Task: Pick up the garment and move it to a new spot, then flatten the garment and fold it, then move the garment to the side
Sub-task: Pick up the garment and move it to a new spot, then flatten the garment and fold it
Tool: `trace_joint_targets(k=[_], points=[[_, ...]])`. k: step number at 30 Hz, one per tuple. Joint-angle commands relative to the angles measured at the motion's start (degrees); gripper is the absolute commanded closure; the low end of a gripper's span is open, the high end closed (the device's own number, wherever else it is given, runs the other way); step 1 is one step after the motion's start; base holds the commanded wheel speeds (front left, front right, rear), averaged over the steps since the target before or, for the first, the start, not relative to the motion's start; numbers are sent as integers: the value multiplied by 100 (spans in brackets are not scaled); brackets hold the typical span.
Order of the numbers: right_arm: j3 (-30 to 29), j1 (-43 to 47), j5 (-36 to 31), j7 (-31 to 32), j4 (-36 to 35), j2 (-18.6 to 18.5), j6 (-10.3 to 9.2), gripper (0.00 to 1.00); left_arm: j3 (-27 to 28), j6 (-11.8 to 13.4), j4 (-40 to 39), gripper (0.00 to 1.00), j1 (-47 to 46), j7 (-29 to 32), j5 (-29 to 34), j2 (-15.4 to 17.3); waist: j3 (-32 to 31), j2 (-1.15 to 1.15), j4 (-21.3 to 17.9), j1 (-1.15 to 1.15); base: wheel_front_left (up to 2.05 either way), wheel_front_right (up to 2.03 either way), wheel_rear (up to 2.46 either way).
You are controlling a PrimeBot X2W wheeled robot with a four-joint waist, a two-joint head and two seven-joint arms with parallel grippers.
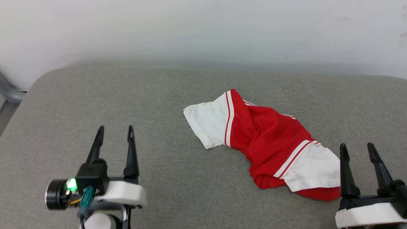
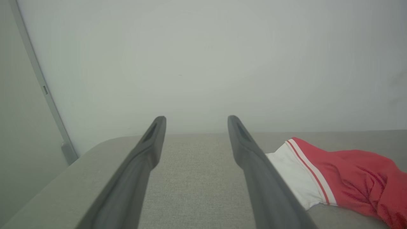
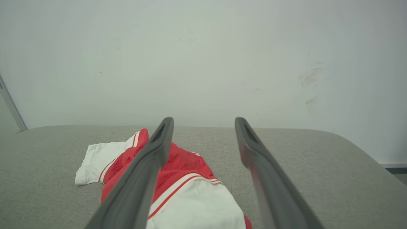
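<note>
The garment (image 1: pixel 267 143) lies crumpled on the grey cushioned surface (image 1: pixel 165 95), right of centre: a red body with two white sleeves edged in red-and-white stripes. No print shows on it. My left gripper (image 1: pixel 115 131) stands open at the lower left, well to the left of the garment, nothing between its fingers. In the left wrist view the garment (image 2: pixel 346 178) lies to the right of the open fingers (image 2: pixel 149 143). My right gripper (image 1: pixel 356 148) is open at the lower right, just beside the near white sleeve. The right wrist view has the garment (image 3: pixel 187 178) under and left of that gripper (image 3: pixel 204 122).
A pale wall (image 1: pixel 203 28) rises right behind the surface's far edge. A grey frame piece (image 1: pixel 9 92) stands off the surface's far left corner. The surface's left edge curves away near my left arm.
</note>
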Motion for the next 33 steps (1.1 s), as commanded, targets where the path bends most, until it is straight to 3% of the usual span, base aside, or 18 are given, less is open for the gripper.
trace_joint_targets(k=[1, 18, 33], points=[[5, 77, 10, -8, 18, 12, -4, 0, 60, -37, -39, 0, 126, -14, 55, -46, -24, 0, 2, 1, 0, 0, 0], [47, 333, 204, -8, 179, 12, -4, 0, 1197, -1005, -95, 0, 1310, -15, 957, -771, -234, 0, -18, 1, 0, 0, 0], [36, 417, 256, -8, 240, 12, -4, 0, 1553, -1469, 21, 0, 1439, -15, 1357, -1109, -283, 0, -52, 1, 0, 0, 0]])
